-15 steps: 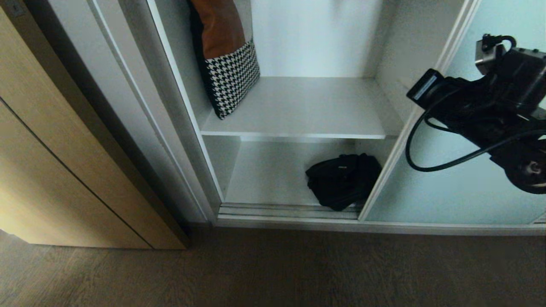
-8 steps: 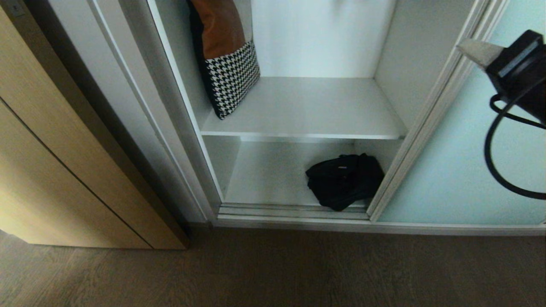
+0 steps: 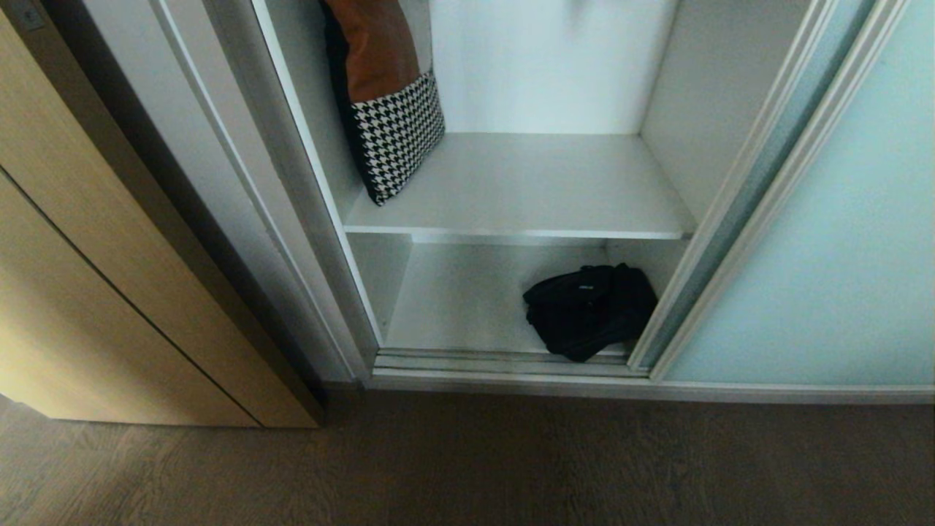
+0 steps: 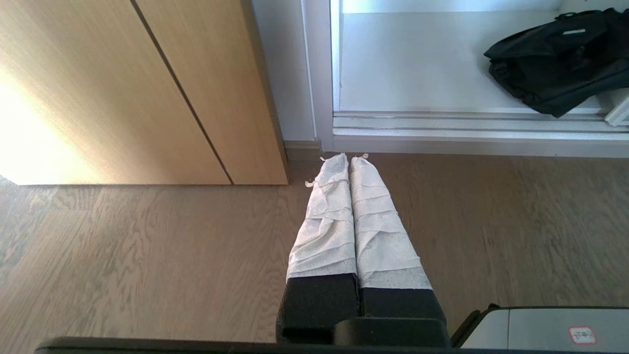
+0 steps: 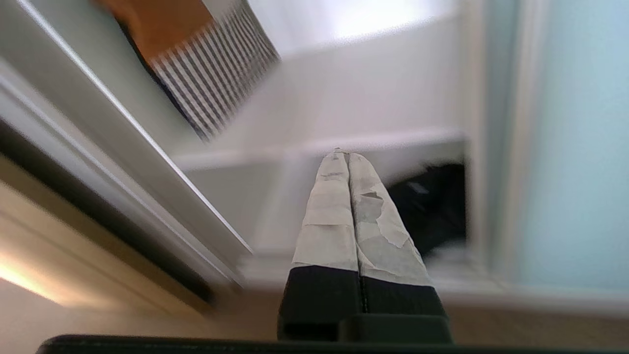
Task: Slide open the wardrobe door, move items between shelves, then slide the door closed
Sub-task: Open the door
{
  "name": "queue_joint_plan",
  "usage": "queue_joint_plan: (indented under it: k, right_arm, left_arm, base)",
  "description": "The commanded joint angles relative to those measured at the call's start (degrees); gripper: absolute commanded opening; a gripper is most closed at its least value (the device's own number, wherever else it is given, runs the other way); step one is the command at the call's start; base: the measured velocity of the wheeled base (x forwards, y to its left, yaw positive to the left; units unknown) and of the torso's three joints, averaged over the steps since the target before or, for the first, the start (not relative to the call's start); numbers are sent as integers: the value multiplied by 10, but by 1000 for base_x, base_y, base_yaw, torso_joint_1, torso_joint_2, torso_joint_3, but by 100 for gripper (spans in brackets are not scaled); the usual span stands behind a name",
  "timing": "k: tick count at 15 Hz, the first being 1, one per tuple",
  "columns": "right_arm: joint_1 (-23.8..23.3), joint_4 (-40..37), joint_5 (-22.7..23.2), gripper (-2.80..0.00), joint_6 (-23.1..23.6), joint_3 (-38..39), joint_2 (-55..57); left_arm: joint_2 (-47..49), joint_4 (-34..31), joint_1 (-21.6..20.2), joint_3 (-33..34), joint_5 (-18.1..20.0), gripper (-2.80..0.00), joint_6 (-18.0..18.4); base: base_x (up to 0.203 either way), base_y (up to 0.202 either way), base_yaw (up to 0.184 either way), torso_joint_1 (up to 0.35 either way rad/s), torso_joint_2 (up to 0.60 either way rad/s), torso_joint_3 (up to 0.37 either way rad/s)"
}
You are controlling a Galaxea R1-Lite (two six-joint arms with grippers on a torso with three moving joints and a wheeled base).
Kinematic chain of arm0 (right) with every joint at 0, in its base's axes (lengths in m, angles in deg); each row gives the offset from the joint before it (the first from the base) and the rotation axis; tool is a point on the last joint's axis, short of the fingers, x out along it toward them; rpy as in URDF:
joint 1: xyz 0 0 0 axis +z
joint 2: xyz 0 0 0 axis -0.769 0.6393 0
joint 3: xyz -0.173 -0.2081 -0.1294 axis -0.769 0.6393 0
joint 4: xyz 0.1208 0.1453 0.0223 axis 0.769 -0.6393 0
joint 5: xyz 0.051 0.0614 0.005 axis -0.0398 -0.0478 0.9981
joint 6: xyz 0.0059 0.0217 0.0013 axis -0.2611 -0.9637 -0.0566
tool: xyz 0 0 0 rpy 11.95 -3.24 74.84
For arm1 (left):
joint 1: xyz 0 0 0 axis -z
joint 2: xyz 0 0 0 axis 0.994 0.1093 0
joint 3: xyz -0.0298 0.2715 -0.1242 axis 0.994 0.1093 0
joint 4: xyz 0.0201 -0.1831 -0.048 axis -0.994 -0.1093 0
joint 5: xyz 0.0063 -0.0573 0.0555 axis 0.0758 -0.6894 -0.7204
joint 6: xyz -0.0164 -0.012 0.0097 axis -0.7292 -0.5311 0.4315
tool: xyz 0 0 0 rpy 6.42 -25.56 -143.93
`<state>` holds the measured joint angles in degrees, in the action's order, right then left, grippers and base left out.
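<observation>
door (image 3: 825,241) is slid open, black bag (image 3: 588,310) not moved off the bottom shelf (image 3: 453,307) yet. both my grippers (image 4: 350,158) (image 5: 344,153) are pinched closed, holding nothing.

No readable text anywhere

The black bag (image 3: 590,310) on the lower shelf (image 3: 467,299) carried a small line of white lettering, too small to make out. A white sticker with a red mark sat on a grey surface (image 4: 550,327) near the left gripper's base, also unreadable.
</observation>
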<state>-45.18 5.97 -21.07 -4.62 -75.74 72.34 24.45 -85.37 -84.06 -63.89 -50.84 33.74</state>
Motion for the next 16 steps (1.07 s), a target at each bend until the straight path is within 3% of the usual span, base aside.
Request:
queue_joint_plan:
  k: [1,5,8,10,13,16]
  right_arm:
    - [-4,-37,-4,-280,22,68,-152]
    - [-5,-146,-11,-280,43,130,-296]
    - [-5,-107,-26,-280,56,241,-309]
    - [1,-88,35,-280,55,274,-307]
    - [3,-52,87,-280,53,334,-308]
    - [3,-76,147,-280,16,337,-308]
  left_arm:
    - [1,1,0,0,0,-280,0]
    - [1,0,0,0,0,-280,1]
    - [1,0,0,0,0,-280,0]
    - [1,0,0,0,0,-280,0]
    - [1,0,0,0,0,-280,0]
    - [1,0,0,0,0,-280,0]
  base:
    - [0,0,0,0,0,0]
    - [0,0,0,0,0,0]
    - [0,0,0,0,0,0]
    - [0,0,0,0,0,0]
    - [0,0,0,0,0,0]
    - [0,0,0,0,0,0]
